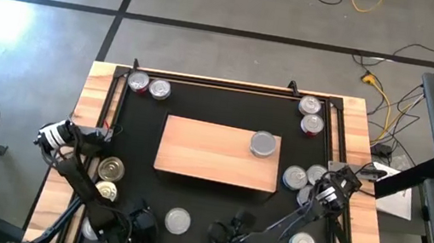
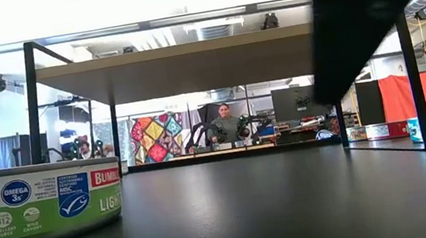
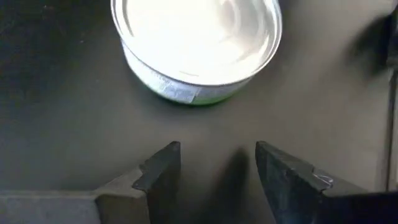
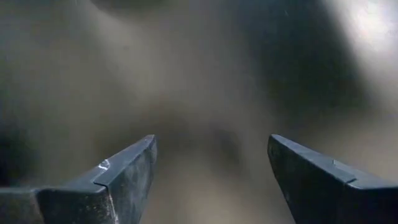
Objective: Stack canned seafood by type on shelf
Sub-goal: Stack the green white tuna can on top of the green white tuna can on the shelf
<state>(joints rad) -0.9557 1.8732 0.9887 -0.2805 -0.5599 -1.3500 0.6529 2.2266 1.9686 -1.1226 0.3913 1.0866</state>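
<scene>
You have one round silver tin point(image 1: 263, 144) on the pale wooden shelf board point(image 1: 204, 150), at its three o'clock edge; the others lie scattered around it. Both the left gripper point(image 3: 217, 163) and the right gripper point(image 4: 211, 162) stand apart, empty.

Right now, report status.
Left gripper open beside silver tin, nothing held. Right gripper open, empty. One tin on shelf. Nothing blocking.

Shelf point(image 1: 212, 151): pale tan wood, faint grain. Mat point(image 1: 209, 232): black. Table rim point(image 1: 97, 86): light wood. Tin on shelf point(image 1: 263, 144): silver lid. Tins by left arm point(image 1: 111, 168): gold lids. Front tin point(image 3: 196, 46): bright silver lid, green-and-white side band; its label point(image 2: 37, 206) carries blue badges and a red patch.
</scene>
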